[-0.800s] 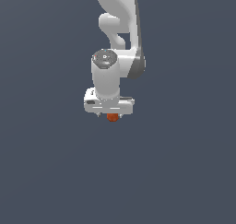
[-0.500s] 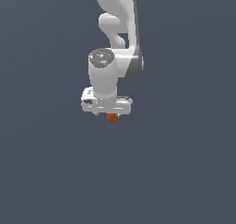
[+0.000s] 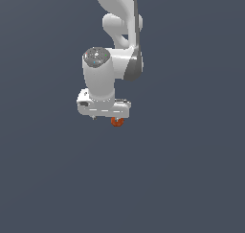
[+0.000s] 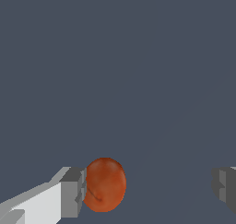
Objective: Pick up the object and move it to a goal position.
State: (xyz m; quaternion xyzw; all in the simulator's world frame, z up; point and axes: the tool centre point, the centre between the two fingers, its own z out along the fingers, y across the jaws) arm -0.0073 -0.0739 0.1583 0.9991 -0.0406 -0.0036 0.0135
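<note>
Wrist view, nearest first: the claw (image 4: 150, 188) stands wide open. One grey finger pad (image 4: 73, 193) touches, or all but touches, the side of the object (image 4: 104, 185); the other pad (image 4: 225, 185) sits well apart from it, with bare grey tabletop (image 4: 138, 71) between. So nothing is clamped yet, and the ball sits off-centre, hard against one finger.

Judgement: the step in hand is the grasp, early in the task. To do it well, you should re-centre the claw across the ball before closing, or close slowly and expect the far finger to travel the whole gap. The ball is round and slightly egg-shaped, so a one-sided push may roll it out from between the pads. Keep the pads level with its widest part, not above it. Only lift once both pads bear on it.

Exterior view, farther off: the ball (image 3: 117, 122) shows just under the white claw body (image 3: 104, 107), towards the exterior view's right of it; the fingertips cannot be made out here. The arm (image 3: 119, 21) rises behind and above. Whether the ball rests on the surface cannot be told from this view.

No goal marker is visible in either view.

Count: one ball, one claw with two finger pads, one arm.
</note>
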